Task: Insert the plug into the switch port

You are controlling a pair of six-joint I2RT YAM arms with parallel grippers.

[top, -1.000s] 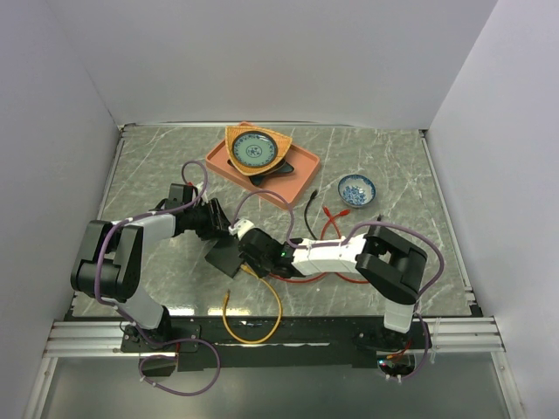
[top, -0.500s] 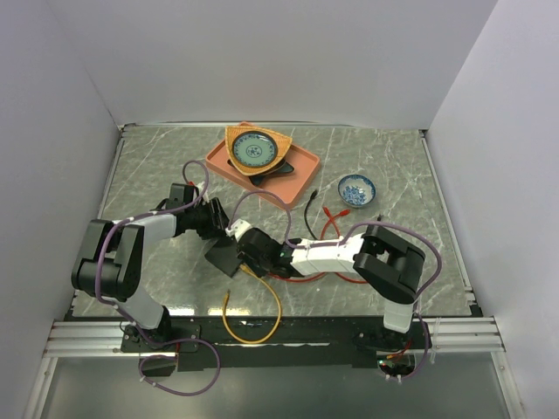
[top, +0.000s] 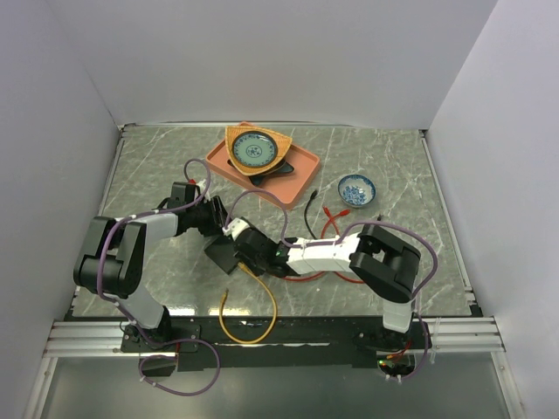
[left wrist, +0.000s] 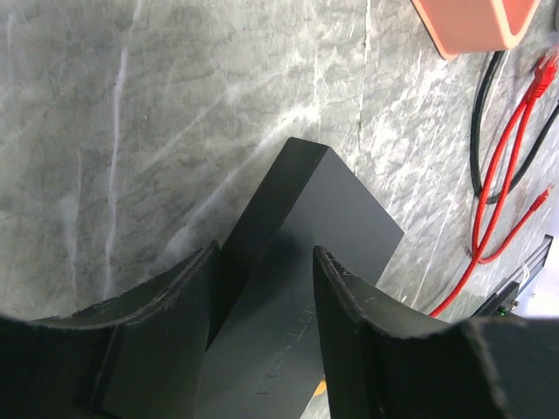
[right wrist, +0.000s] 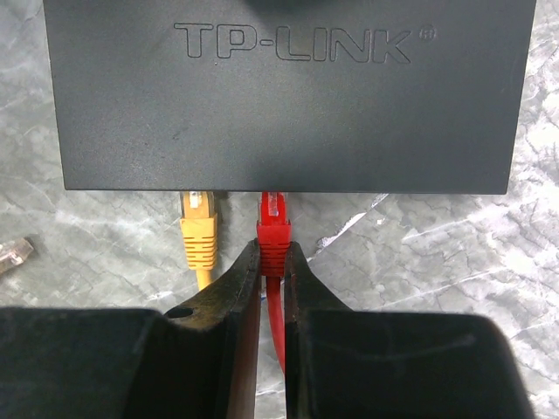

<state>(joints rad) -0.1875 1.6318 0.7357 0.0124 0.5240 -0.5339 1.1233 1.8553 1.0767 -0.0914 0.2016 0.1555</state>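
Table (top: 393,157): grey marbled top that carries everything; an orange tray (top: 297,166) sits in the upper middle of the top view, well apart from the work.
Switch (right wrist: 288,96): flat matte-black box with raised TP-LINK lettering, lying left of centre in the top view and filling the upper half of the right wrist view. It looks rigid but light, so it would likely slide on the smooth stone if pushed without bracing.
Left gripper (left wrist: 262,262): its fingers straddle one end of the box and are still part open around it; closing them would steady it against the push.
Right gripper (right wrist: 272,253): closed on the red plug, fingertips pinching the boot just behind the connector.
Red cable (right wrist: 276,323): thin, soft and floppy, running back between the fingers. It gives no pushing force of its own, so the stiff boot is the right hold.
Yellow plug (right wrist: 198,231): just left of the red one, its nose under the same lower edge of the box, apparently seated.
Red plug (right wrist: 272,229): small, hard plastic, centre of the right wrist view, pointing straight at the box edge with its tip at or just under it.
Switch port: hidden beneath that edge, so how deep the plug sits cannot be told.
Latch tab: likely fragile. A straight, level push suits it better than a forced or tilted one.
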